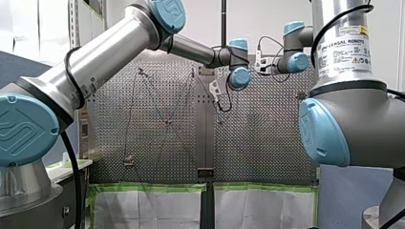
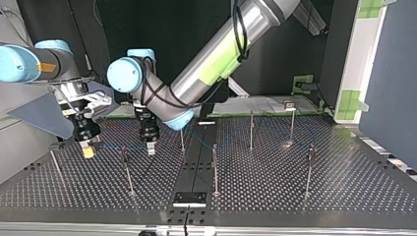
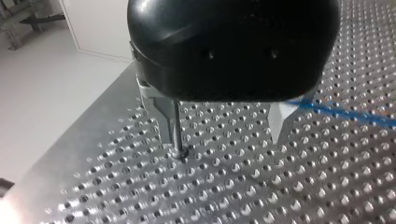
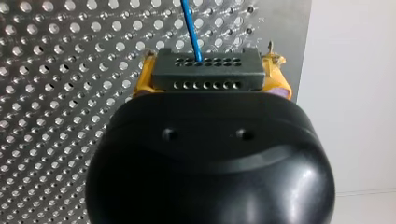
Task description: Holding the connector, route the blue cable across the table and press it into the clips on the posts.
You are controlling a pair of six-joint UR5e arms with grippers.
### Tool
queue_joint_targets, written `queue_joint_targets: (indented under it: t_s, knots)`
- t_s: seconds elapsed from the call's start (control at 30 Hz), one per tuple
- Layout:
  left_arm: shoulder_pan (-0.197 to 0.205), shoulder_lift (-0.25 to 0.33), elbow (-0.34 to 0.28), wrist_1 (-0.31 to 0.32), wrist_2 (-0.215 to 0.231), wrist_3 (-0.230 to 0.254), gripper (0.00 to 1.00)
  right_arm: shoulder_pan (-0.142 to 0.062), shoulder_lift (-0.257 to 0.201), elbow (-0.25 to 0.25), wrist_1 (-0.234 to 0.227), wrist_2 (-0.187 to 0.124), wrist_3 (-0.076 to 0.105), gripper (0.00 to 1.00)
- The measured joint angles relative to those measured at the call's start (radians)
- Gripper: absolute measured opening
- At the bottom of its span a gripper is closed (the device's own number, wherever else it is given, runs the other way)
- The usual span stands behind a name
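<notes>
Only the right wrist view shows my right gripper (image 4: 208,77) clamped on the connector (image 4: 205,70), with the cable (image 4: 190,25) leaving ahead. The left wrist view shows my left gripper (image 3: 223,133) with its fingers spread: a post (image 3: 177,126) beside one, the cable beside the other. In the top view both grippers point down, left of centre, and my left arm reaches in from the upper right.

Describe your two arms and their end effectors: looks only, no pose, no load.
Both arms: silver tubes, grey joints, light blue round caps, black cables outside. My left arm has green tape on its tube; my right arm bears a white Universal Robots label. Both end effectors have rounded black housings; my left end effector has metal fingers, my right end effector yellow pads.
</notes>
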Motion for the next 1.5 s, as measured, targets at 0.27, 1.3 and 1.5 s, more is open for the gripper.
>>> queue_joint_targets:
  t_s: [0.27,1.3,1.5]
  knots:
    - [-0.030,0.070,-0.071,0.062,0.042,-0.015,1.00,0.001,0.002,0.001,0.000,0.000,0.002,0.00]
    - [-0.074,0.355,-0.355,0.346,-0.070,-0.128,1.00,0.014,0.006,0.013,-0.004,-0.005,0.006,0.00]
    - [-0.065,0.380,-0.408,0.398,-0.030,-0.096,1.00,0.014,0.007,0.013,-0.004,-0.005,0.006,0.00]
